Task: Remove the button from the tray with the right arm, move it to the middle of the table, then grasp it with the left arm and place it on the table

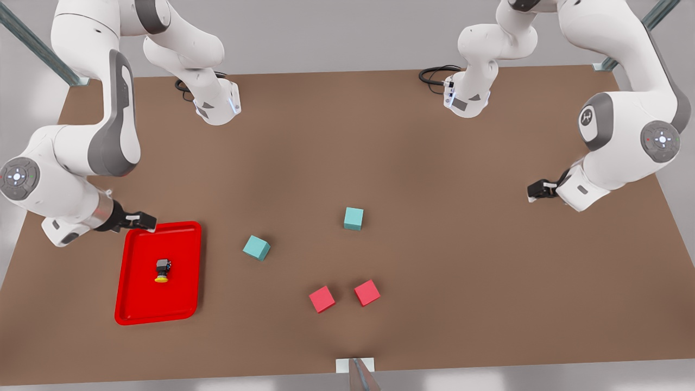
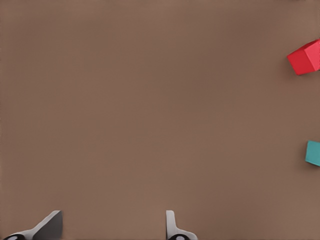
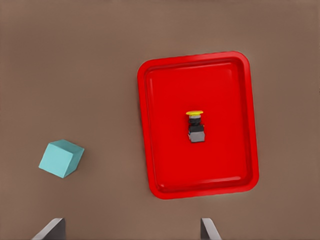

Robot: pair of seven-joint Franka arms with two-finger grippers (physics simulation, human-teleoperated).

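Note:
The button [image 1: 163,270] lies on its side in the middle of the red tray [image 1: 182,296], yellow cap toward the table's near edge. It appears again in the right wrist view as the button [image 3: 196,126] on the tray [image 3: 167,150]. My right gripper [image 1: 142,221] hovers at the tray's far corner on the front view's left, open, fingers [image 3: 56,227] wide apart and empty. My left gripper [image 1: 535,191] waits open above bare table [image 1: 461,163] at the front view's right, well away from the tray; its fingers [image 2: 171,222] hold nothing.
Two teal cubes [image 1: 256,247] [image 1: 353,218] and two red cubes [image 1: 322,299] [image 1: 367,292] sit mid-table, toward the near edge. One red cube [image 2: 306,57] and one teal cube [image 2: 313,153] edge into the left wrist view. A teal cube [image 3: 61,158] lies beside the tray.

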